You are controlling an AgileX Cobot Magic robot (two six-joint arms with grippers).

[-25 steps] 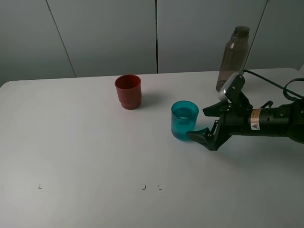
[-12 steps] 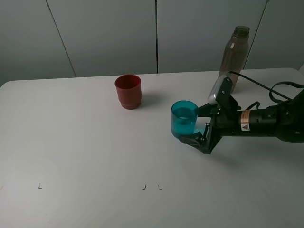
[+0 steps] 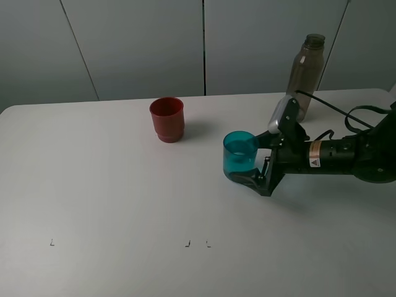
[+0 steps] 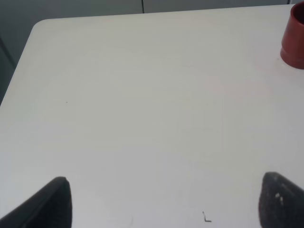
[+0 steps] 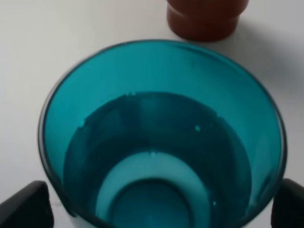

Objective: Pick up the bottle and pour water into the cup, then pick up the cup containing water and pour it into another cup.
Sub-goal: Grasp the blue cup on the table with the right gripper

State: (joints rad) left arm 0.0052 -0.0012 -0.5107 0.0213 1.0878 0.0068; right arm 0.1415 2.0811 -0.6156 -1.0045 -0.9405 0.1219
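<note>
In the exterior high view the right gripper (image 3: 249,162) had moved left over the last second from beside the teal cup (image 3: 240,158) to straddling it at centre right, jaws wide and unclosed; the bottle (image 3: 304,77) stood upper right, the red cup (image 3: 167,119) upper centre-left. The left wrist view showed the left gripper (image 4: 166,209) wide and empty over the table (image 4: 142,95). In the right wrist view the teal cup (image 5: 161,142), holding water, sat mid-frame between the fingertips (image 5: 23,204), so gripping it seemed next

Robot test lab, white table (image 3: 93,185) with small black marks (image 3: 187,244), grey panelled wall (image 3: 136,43)
</note>
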